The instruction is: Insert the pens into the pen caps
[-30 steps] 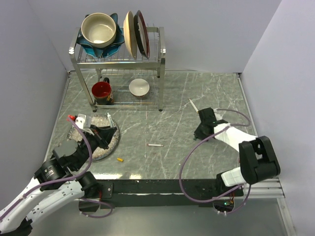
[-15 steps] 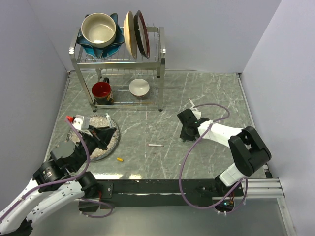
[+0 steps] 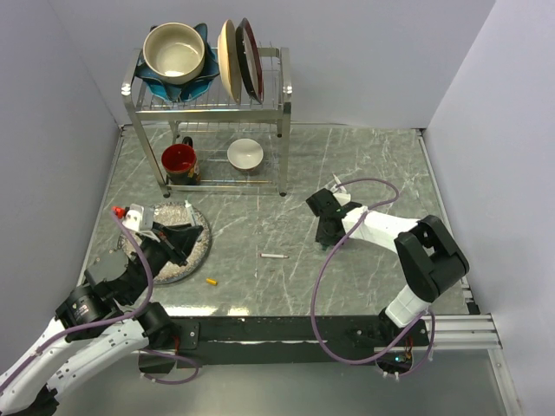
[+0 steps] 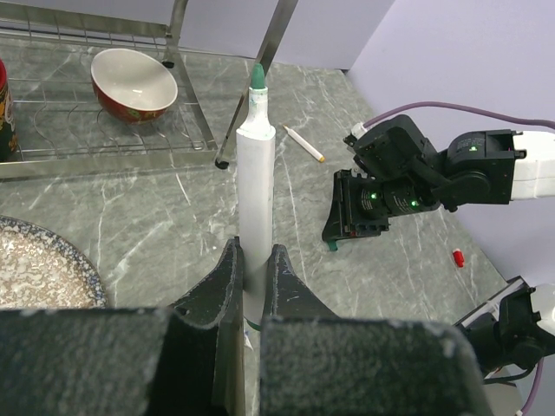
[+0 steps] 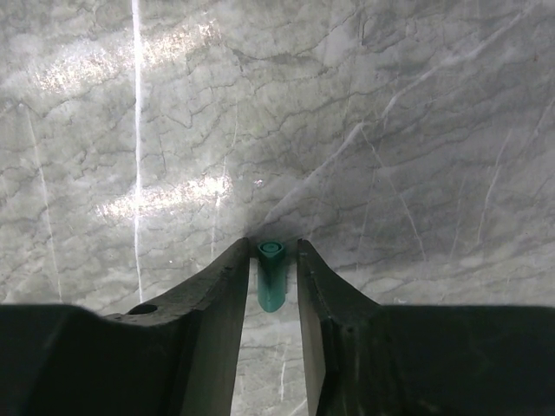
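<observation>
The dish rack [image 3: 208, 107] stands at the bench's [image 3: 260, 217] far left. On its upper shelf a cream bowl [image 3: 174, 50] sits in a blue dish [image 3: 206, 80], with two plates [image 3: 230, 59] on edge beside them. Under the shelf are a red mug [image 3: 179, 161] and a small bowl [image 3: 245, 153]. A speckled plate [image 3: 173, 213] lies on the bench, partly under the left gripper [image 4: 253, 251].

The left jaws are clamped on the barrel of a green-tipped pen [image 4: 257, 173]. The right gripper [image 5: 272, 245] is low over the bench near the middle, jaws parted, with the green cap [image 5: 271, 282] between them. Whether either pad touches it is hard to tell.

A second pen [image 3: 274, 256] lies loose at the bench's centre, and a third [image 4: 303, 144] lies just beyond the right gripper. The yellow-orange cap [image 3: 210, 282] lies near the plate's near edge. The red cap [image 4: 457, 256] lies alone on the bench, seen only from the left wrist
</observation>
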Action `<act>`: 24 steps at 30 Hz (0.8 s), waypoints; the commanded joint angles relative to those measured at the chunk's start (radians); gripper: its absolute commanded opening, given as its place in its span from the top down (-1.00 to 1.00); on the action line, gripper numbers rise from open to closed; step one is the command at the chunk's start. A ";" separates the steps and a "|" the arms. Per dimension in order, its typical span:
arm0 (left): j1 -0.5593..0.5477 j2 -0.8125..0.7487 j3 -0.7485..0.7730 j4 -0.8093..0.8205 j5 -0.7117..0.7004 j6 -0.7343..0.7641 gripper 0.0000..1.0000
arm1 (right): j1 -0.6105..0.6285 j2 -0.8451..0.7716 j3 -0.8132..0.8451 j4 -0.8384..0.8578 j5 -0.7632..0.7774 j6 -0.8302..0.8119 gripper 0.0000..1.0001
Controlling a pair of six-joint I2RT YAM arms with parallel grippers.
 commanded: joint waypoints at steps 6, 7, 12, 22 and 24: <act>-0.002 0.009 0.004 0.010 0.018 0.002 0.99 | 0.001 0.038 -0.018 0.018 0.019 -0.002 0.44; -0.002 0.013 0.001 0.013 0.019 0.003 0.98 | 0.003 0.038 -0.017 0.020 0.019 -0.006 0.47; -0.002 0.107 0.014 0.010 0.085 0.002 0.98 | 0.001 0.038 -0.023 0.033 0.024 -0.022 0.72; -0.005 0.419 -0.080 0.268 0.474 -0.194 0.98 | 0.023 -0.089 -0.076 0.084 0.007 -0.032 1.00; -0.007 0.414 -0.149 0.433 0.522 -0.242 0.98 | 0.023 -0.130 -0.095 0.086 0.001 -0.032 1.00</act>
